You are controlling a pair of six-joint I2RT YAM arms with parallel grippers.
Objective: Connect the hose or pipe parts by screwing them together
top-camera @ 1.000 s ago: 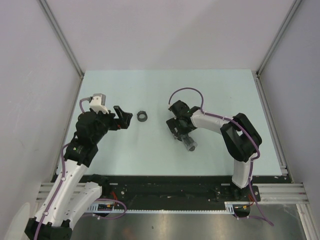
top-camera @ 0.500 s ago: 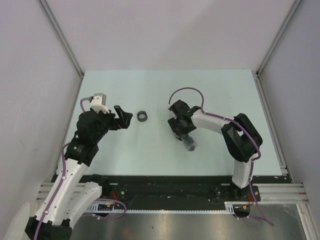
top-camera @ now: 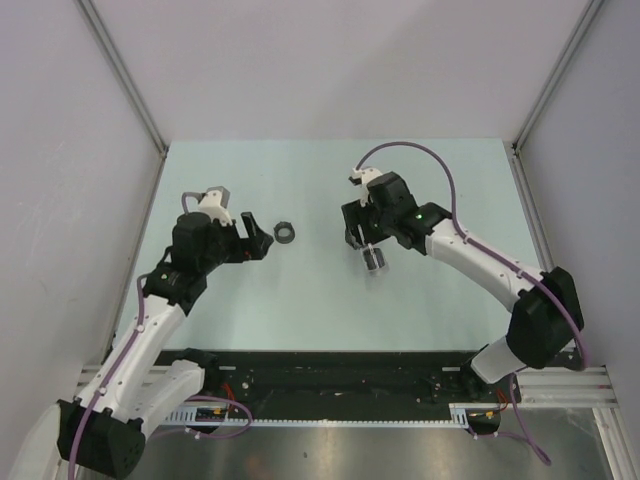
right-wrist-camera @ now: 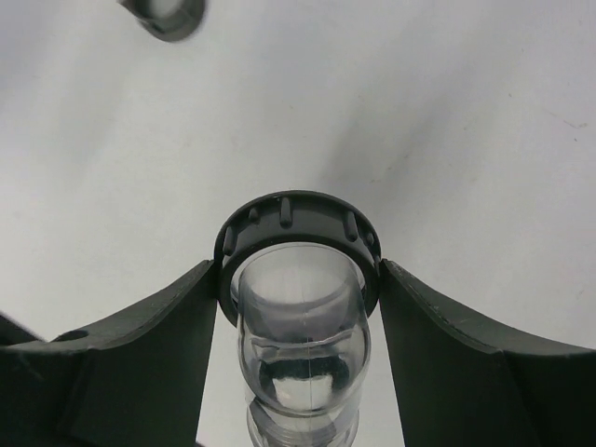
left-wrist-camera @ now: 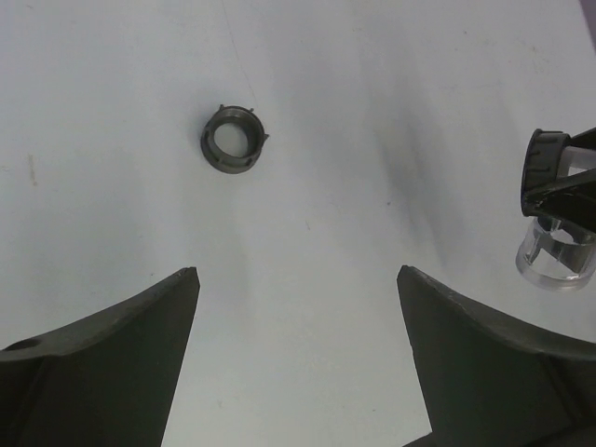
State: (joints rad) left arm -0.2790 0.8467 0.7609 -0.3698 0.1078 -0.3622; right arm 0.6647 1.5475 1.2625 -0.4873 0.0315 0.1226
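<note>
My right pincer (top-camera: 368, 245) grips the seemingly light, slick clear ribbed cylinder (right-wrist-camera: 300, 317) by its dark collar. My left pincer (left-wrist-camera: 298, 279) is released and should pinch the stiff black ring nut (left-wrist-camera: 233, 140) at eleven o'clock by its rim.

Left arm (top-camera: 160, 300) reaches forward, left end effector (left-wrist-camera: 296, 272) spread wide — right arm (top-camera: 480, 262) stretches inward, right end effector (right-wrist-camera: 296, 265) clamped.

One black ring nut (top-camera: 286, 232), one clear cylinder (top-camera: 375, 262) (dark ribbed collar), two arms (top-camera: 150, 310) (top-camera: 470, 255), one table (top-camera: 300, 180)
</note>
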